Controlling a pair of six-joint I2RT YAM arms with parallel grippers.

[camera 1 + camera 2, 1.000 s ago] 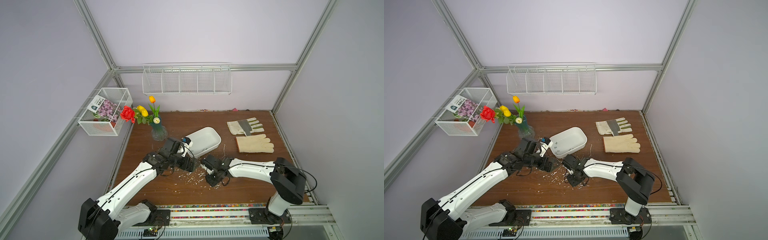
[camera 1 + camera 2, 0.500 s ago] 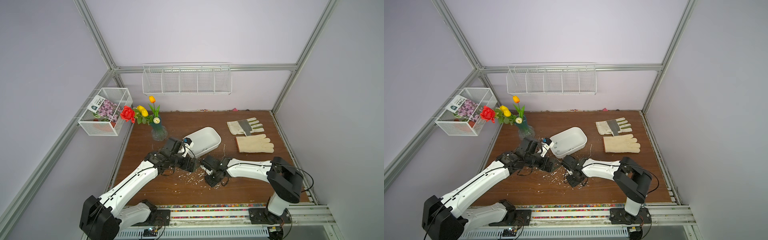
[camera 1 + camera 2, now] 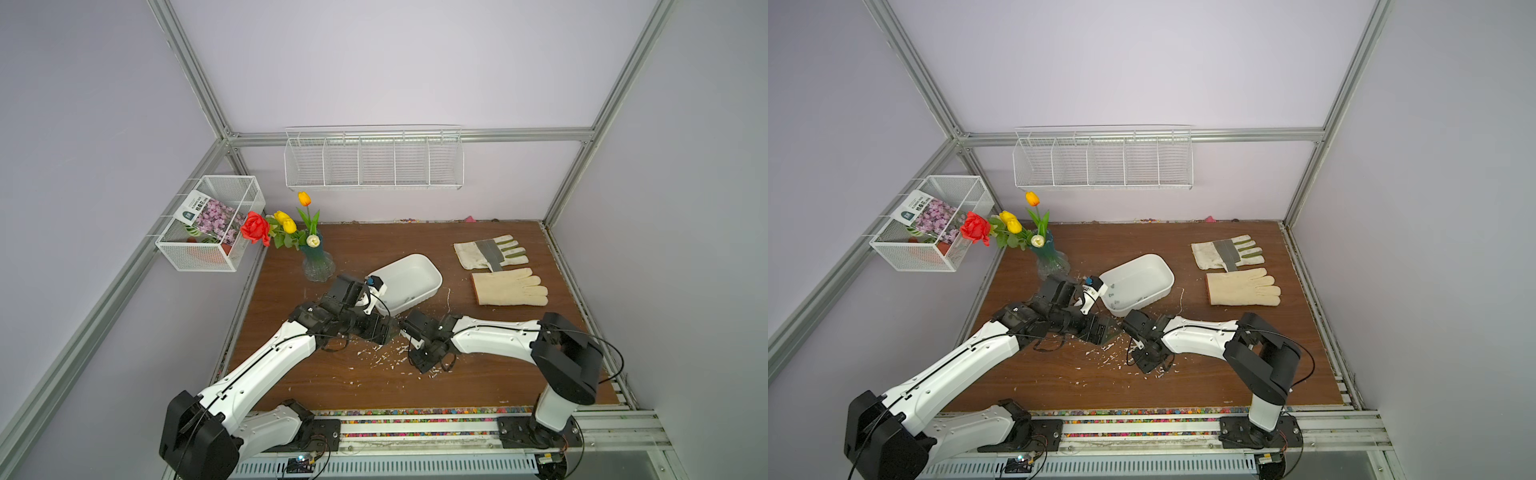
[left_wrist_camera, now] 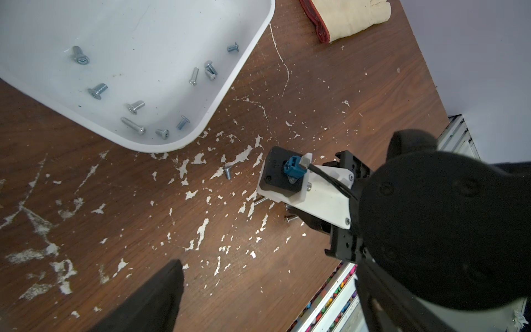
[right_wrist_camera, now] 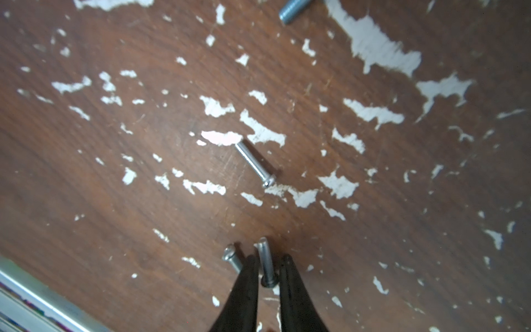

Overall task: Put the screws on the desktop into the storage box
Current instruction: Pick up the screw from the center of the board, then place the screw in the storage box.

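Beside the near corner of the storage box (image 4: pixel 143 34), low over the desktop (image 5: pixel 115 207), the right gripper (image 5: pixel 268 258) pinches a screw (image 5: pixel 263 248) between its two black fingers. They clamp across the shaft just above the head, probably so the wider head keeps it from slipping out. Whether it is clear of the board I cannot tell. A second screw (image 5: pixel 231 258) lies just beside one finger, close enough that a careless lift could nudge it. A longer screw (image 5: pixel 254 162) lies free farther off, and a short screw (image 4: pixel 227 172) rests near the box corner. About ten screws (image 4: pixel 99 90) already lie inside the box, which sits angled with a corner toward this patch, so the carry looks short. The left gripper (image 3: pixel 1108 328) hovers near the right wrist with its jaws wide and nothing between them, seemingly waiting its turn.
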